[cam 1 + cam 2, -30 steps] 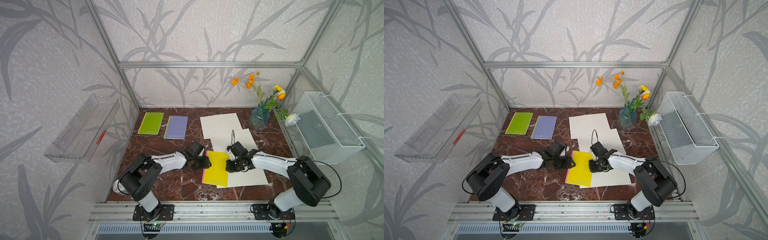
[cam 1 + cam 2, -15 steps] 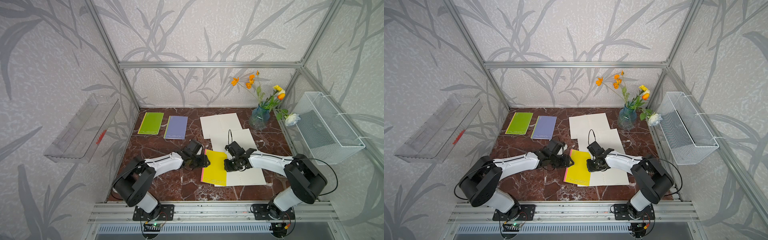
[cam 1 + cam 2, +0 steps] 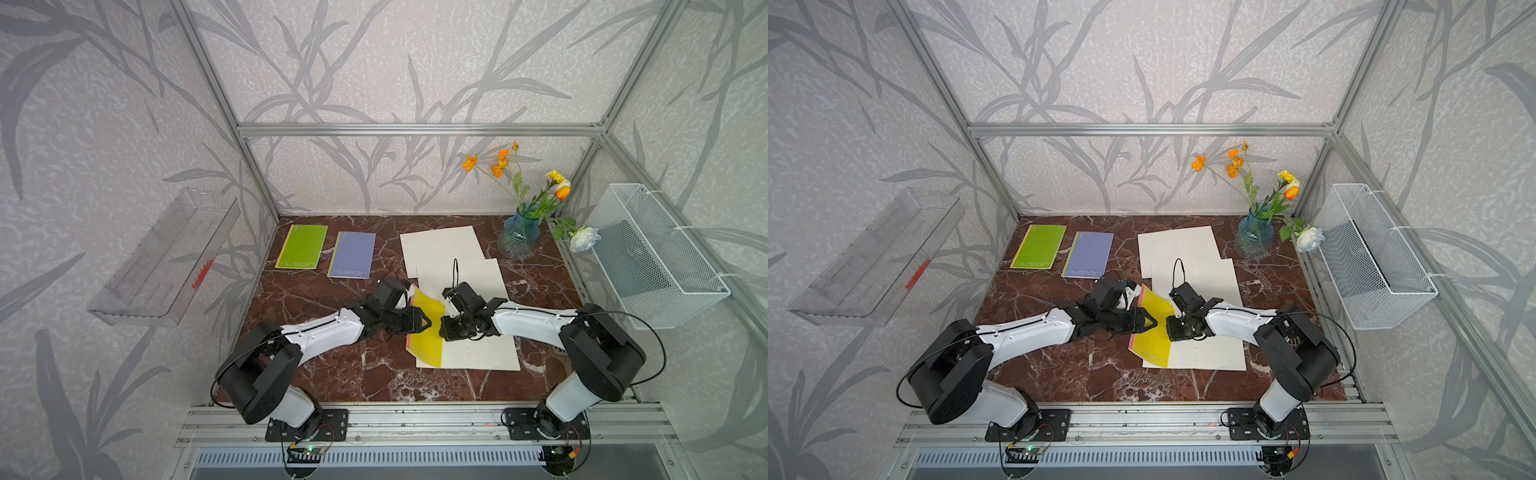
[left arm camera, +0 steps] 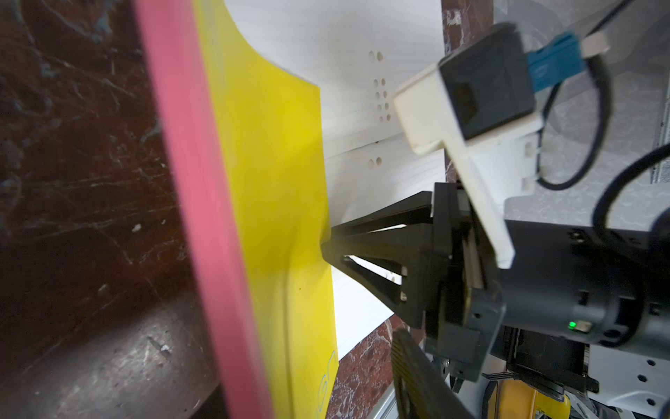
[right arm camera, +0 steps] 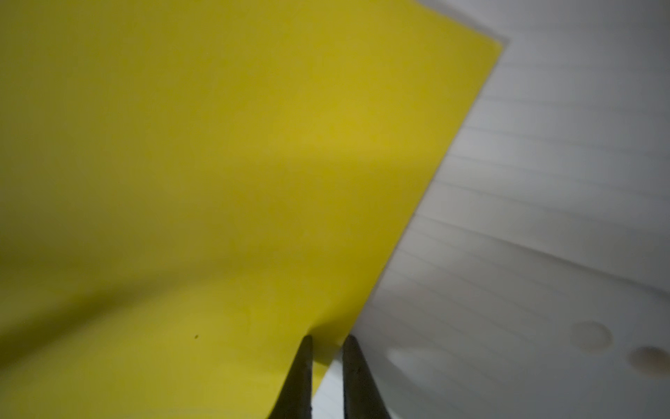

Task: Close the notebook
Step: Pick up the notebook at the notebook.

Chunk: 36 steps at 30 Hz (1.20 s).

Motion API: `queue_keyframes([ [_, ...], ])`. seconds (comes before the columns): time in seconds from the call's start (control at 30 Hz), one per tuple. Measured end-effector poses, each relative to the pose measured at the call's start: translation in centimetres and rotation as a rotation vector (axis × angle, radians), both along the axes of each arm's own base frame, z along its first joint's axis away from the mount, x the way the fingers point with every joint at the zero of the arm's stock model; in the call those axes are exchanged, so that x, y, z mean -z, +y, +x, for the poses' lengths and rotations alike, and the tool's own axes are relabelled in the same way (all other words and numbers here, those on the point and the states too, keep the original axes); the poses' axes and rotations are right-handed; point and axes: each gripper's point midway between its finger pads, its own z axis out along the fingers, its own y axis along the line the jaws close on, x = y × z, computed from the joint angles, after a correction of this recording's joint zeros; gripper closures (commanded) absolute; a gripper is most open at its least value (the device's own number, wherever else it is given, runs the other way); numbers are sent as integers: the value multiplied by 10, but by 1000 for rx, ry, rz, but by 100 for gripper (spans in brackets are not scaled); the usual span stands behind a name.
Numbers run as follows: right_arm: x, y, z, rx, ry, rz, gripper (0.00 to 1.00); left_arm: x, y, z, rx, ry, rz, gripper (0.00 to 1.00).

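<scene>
The notebook lies open in both top views, its lined white pages (image 3: 482, 353) flat on the table. A shut yellow notebook (image 3: 428, 345) (image 3: 1152, 345) with a pink spine edge (image 4: 188, 181) is raised and bowed over the left side of the pages. My right gripper (image 3: 441, 328) (image 5: 326, 348) is shut on the yellow notebook's free edge, which sits pinched between its fingertips. My left gripper (image 3: 415, 322) (image 3: 1142, 322) is open at the spine side. One left finger (image 4: 417, 381) shows beyond the yellow cover (image 4: 272, 181), touching nothing.
A green notebook (image 3: 301, 246) and a purple notebook (image 3: 352, 254) lie shut at the back left. Another spread of white pages (image 3: 440, 249) lies behind the notebook. A blue vase of flowers (image 3: 517, 239) stands at the back right, beside a white wire basket (image 3: 652, 257). A clear tray (image 3: 166, 257) hangs on the left wall.
The right gripper has drawn the yellow notebook's edge a little leftward, so the yellow face looks narrower from above. The left arm has reached slightly further toward the spine.
</scene>
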Motion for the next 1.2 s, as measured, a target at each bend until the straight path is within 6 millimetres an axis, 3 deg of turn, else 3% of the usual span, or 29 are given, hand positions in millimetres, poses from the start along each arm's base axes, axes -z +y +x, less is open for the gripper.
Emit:
queue_keyframes([
  [0.17,0,0,0,-1,-2,2,83,5,3,-3,-7,13,21,53],
  [0.3,0,2,0,-5,-7,7,83,10,12,-5,-18,17,69,61],
  [0.4,0,2,0,-6,-8,7,83,14,21,-7,-30,14,120,79],
  [0.6,-1,3,-1,-8,-10,8,82,11,30,-5,-47,4,181,98],
  [0.93,0,3,-1,-7,-15,3,81,-2,36,-2,-49,-2,215,100],
  [1.2,0,2,-1,-6,-15,1,81,-29,83,11,-147,-37,262,100],
])
